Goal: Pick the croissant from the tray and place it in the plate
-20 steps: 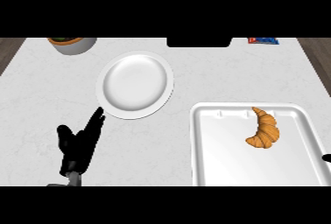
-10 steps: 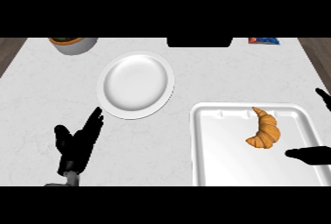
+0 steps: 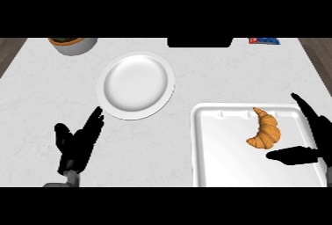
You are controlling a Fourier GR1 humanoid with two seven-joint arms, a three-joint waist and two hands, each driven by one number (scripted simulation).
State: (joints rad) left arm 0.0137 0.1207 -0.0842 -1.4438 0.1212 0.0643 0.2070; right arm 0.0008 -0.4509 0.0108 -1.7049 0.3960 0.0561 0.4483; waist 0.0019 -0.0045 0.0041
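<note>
On the tray (image 3: 220,149), the croissant (image 3: 265,130) lies ungrasped beside the spread right hand (image 3: 299,156), the plate (image 3: 136,83) not yet filled.

No legible text, label or number. The blue-and-red packet (image 3: 264,41) at the far right of the surface (image 3: 214,70) (partly cut off) carries print too small to read.

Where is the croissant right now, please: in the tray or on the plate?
In the tray: the croissant lies in the right half of the tray, and the plate holds nothing.
</note>
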